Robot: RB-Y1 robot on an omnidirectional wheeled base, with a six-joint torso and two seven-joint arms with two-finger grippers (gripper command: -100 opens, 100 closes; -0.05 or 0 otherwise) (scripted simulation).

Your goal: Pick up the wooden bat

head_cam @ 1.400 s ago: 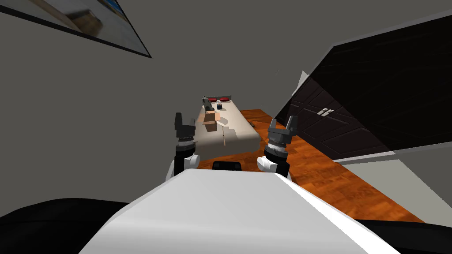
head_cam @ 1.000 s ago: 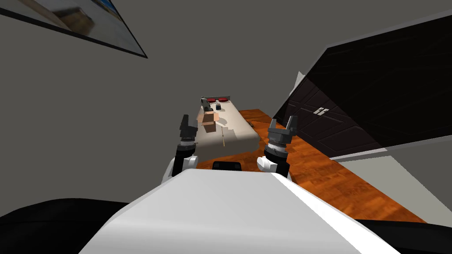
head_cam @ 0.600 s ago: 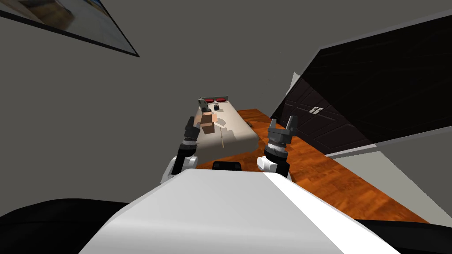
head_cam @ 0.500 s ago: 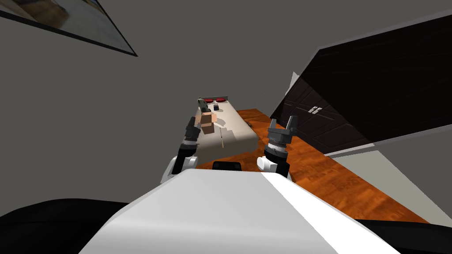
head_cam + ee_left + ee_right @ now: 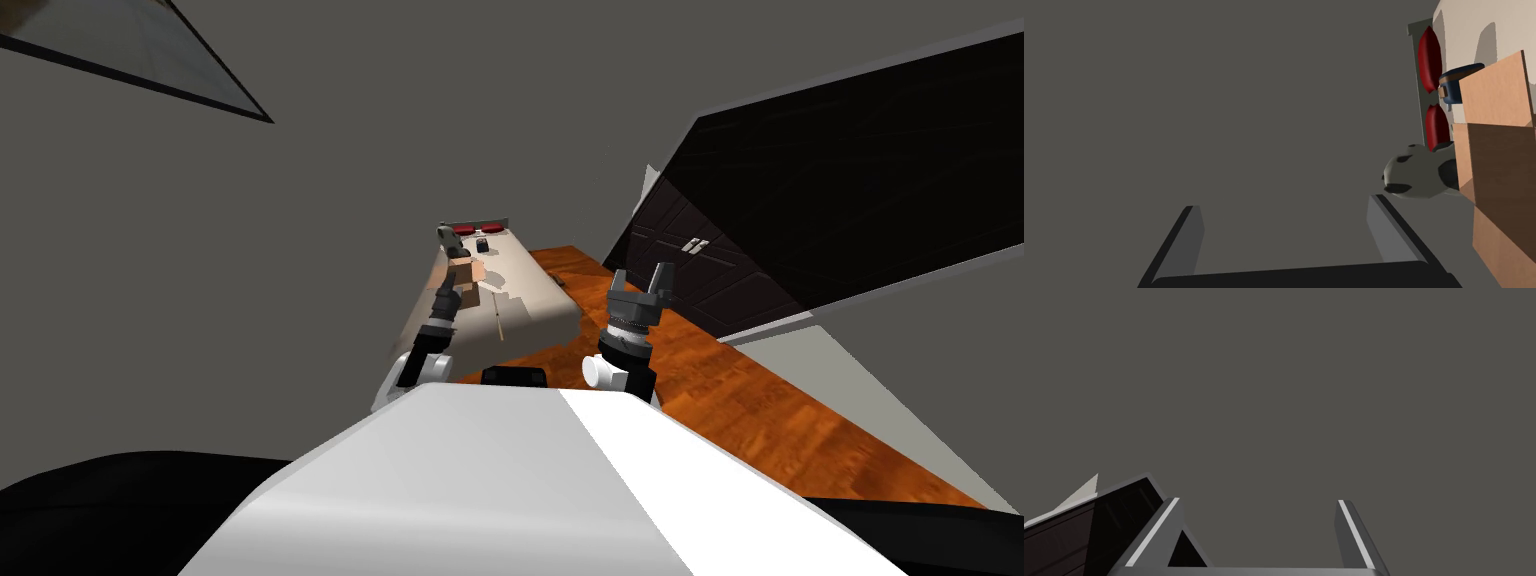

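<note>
The bat point(image 5: 499, 318) is a thin pale stick lying lengthwise on the near part of a beige bed point(image 5: 535, 300) ahead of me. My left gripper point(image 5: 445, 285) is raised over the bed's near left corner, left of the bat and apart from it. In the left wrist view that gripper point(image 5: 1284, 222) is open and holds nothing. My right gripper point(image 5: 640, 280) stands upright to the right of the bed, above the floor. The right wrist view shows it point(image 5: 1259, 523) open and holding nothing.
A cardboard box point(image 5: 463, 272) point(image 5: 1499, 150) stands mid-bed, with a grey spotted soft toy point(image 5: 447, 236) point(image 5: 1416, 175) behind it. Two red pillows point(image 5: 478, 229) point(image 5: 1430, 55) and a dark blue object point(image 5: 482, 244) lie at the head. A dark wardrobe point(image 5: 700, 260) lines the right; orange wood floor point(image 5: 740, 400) runs between.
My left arm has swung right and forward, from beside the bed to over its near left corner. The whole view has shifted left as I turned. The right arm keeps its pose.
</note>
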